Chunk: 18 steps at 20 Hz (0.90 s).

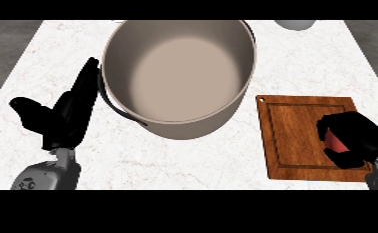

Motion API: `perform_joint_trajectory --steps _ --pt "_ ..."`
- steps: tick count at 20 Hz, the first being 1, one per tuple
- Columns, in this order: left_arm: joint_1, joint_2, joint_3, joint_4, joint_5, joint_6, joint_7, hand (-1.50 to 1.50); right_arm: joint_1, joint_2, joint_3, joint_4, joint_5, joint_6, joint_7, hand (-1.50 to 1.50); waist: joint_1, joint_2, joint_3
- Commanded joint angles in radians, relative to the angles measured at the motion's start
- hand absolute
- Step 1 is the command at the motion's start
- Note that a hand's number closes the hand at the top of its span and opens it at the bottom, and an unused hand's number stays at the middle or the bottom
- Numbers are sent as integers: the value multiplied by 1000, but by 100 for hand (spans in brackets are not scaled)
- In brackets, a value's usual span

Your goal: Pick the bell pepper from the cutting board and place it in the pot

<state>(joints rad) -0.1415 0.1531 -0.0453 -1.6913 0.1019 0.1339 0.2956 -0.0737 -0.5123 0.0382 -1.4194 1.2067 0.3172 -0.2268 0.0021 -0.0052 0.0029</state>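
A red bell pepper [337, 141] lies at the right side of the wooden cutting board [295, 137], mostly hidden by my right hand [354, 137], whose black fingers curl round it. The large grey pot [177, 72] stands on the counter to the left of the board, its inside bare. My left hand [63, 114] rests open at the pot's left, fingers straight and pointing up, thumb spread to the left.
The pot's dark handle [122, 109] curves along its lower left wall, close to my left hand. A pale round object [295, 24] shows partly at the back right edge. The white marble counter [184, 162] stretches below the pot.
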Motion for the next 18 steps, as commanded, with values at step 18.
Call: perform_joint_trajectory --steps 18 --pt "-12 -58 -24 27 -48 14 41 0 -88 495 60 -381 59 65 572 150 -9 3 -3"
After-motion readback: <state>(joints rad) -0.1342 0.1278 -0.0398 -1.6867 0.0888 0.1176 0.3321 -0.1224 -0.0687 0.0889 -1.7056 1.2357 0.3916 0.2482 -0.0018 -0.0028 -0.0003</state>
